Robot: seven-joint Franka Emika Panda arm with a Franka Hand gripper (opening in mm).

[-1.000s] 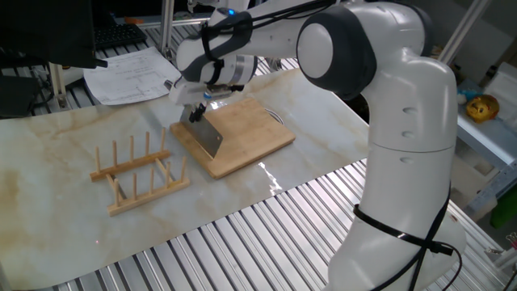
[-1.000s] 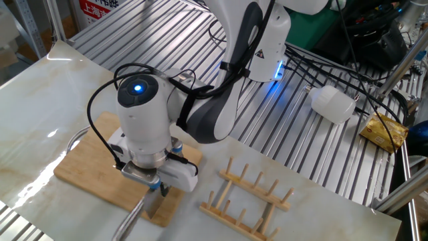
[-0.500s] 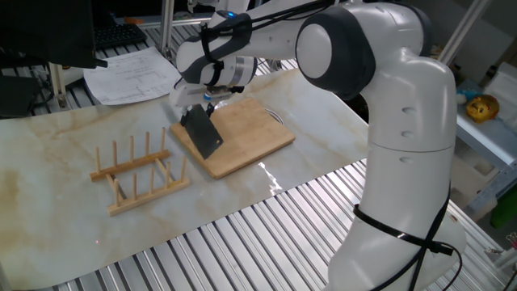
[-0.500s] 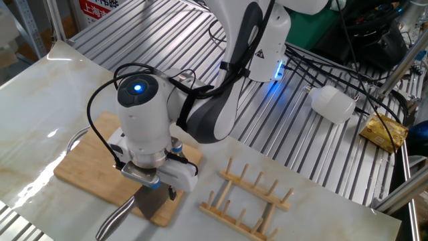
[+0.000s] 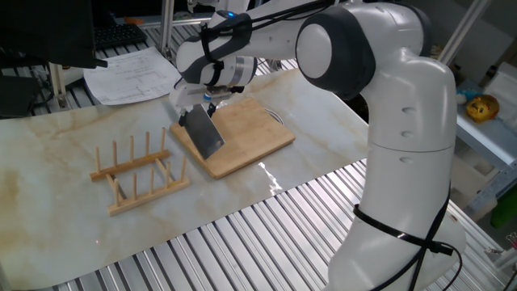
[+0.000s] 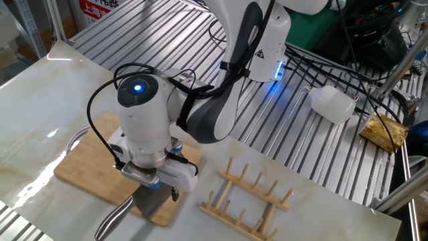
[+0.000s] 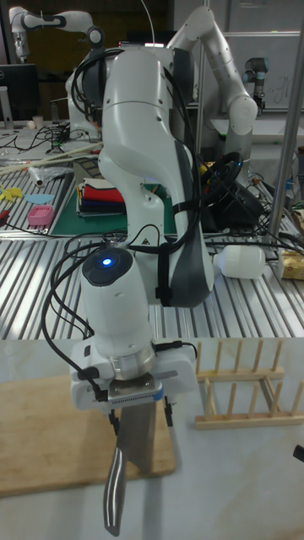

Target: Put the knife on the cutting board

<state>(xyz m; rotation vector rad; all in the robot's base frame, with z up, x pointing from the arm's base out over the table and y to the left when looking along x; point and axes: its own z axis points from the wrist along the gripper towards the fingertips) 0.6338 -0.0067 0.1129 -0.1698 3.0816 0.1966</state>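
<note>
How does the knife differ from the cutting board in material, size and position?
The knife is grey steel; the cutting board is light-brown bamboo. The knife is shorter than the board. The board lies flat on the table; the knife rests at its end near the peg rack, its handle sticking out past the edge, just under the claw.

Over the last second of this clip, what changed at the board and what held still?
The knife turned: its blade, edge-on a second ago, now shows its broad face at the near end of the cutting board, handle sticking out past the edge. The end effector has let go. The board and the wooden peg rack stayed put.
</note>
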